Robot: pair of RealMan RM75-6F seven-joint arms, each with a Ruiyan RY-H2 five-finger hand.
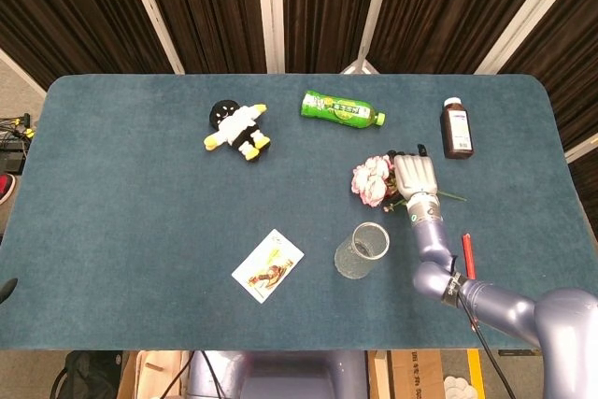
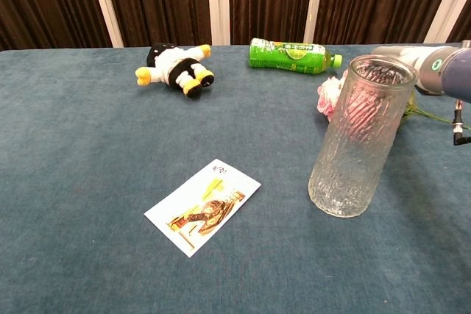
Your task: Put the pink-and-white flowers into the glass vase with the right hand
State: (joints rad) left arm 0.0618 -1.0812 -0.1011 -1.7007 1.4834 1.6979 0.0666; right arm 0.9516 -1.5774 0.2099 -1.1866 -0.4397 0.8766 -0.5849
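Blue table (image 1: 131,231): glass vase (image 1: 362,250) empty; right robot hand (image 1: 415,175) over flowers (image 1: 373,180), grip unclear.

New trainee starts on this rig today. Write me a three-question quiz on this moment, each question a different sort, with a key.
1. True or false: the glass vase stands upright with nothing in it.
2. Which thing lies nearest the right hand? A) the green bottle B) the pink-and-white flowers C) the picture card
3. Fill in: the plush penguin lies to the ____ of the green bottle in the head view.

Key
1. True.
2. B; the hand hangs over the stems beside the blooms, though whether it grips them cannot be told.
3. Left.
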